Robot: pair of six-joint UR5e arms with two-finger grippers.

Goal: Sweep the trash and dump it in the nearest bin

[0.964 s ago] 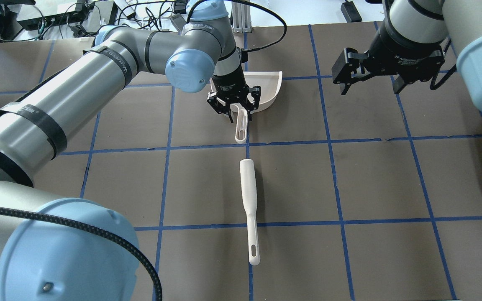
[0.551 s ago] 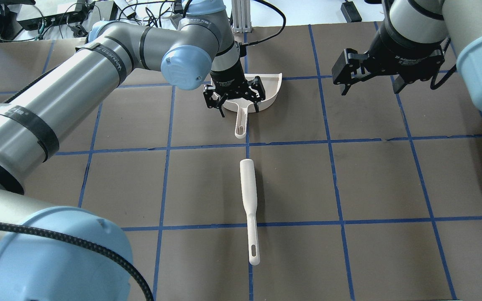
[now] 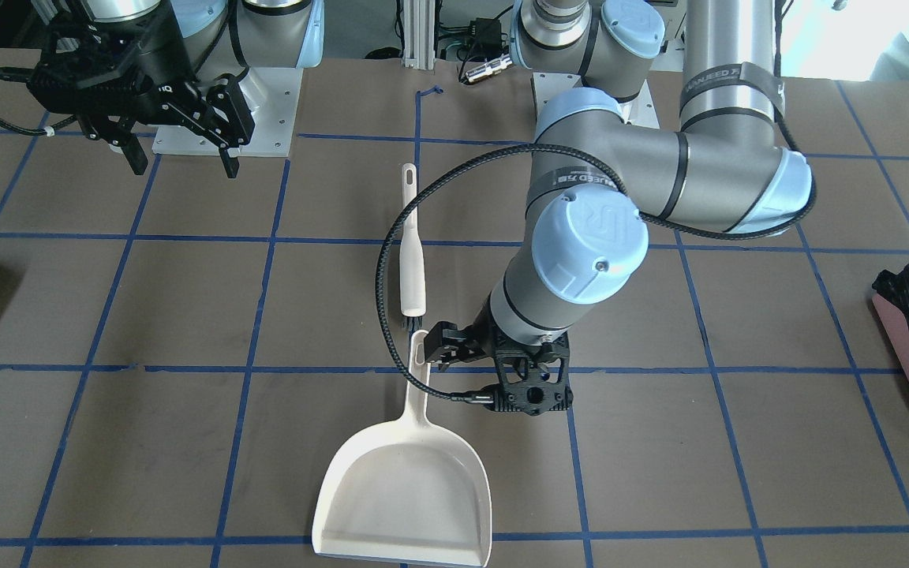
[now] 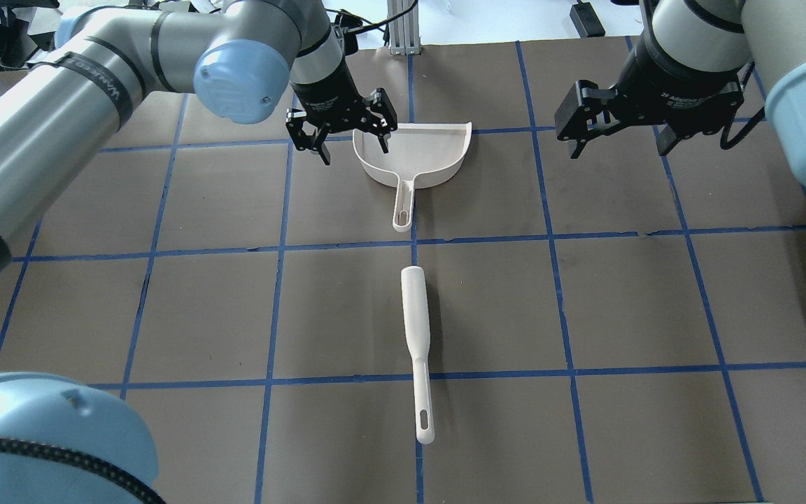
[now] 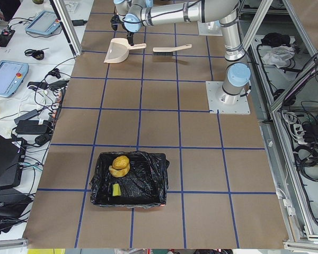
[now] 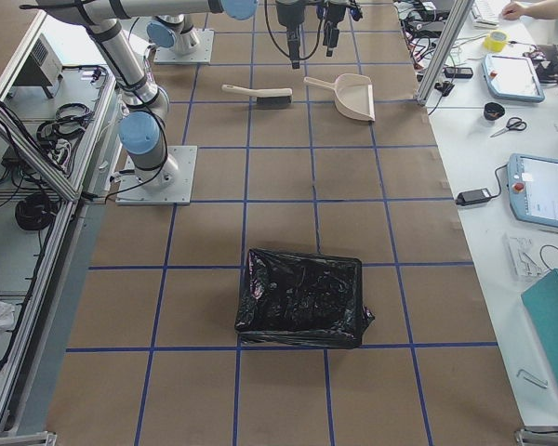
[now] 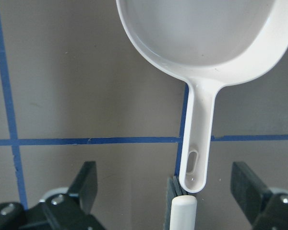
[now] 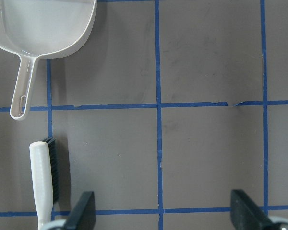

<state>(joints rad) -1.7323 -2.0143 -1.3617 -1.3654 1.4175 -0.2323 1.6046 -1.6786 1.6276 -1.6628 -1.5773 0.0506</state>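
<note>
Trash (image 5: 120, 165) sat in bin (image 5: 158, 182), counter's left end. Left gripper (image 4: 352, 150), right gripper (image 4: 618, 147): both wide open, empty. Likely best: raise left straight, clear of dustpan (image 4: 413, 150) rim

Silver arm tubes (image 4: 60, 91), pale-blue joint caps (image 4: 241, 80), black fingers (image 4: 324, 150)

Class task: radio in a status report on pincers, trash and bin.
Left pincer open, empty, above dustpan. Right pincer open, empty. Trash inside bin. Brush lying free.

Left gripper (image 4: 352, 150) has let go of the handle, jaws spread wide, and it's swung away, the dustpan (image 4: 425, 150) now just off its right side.
</note>
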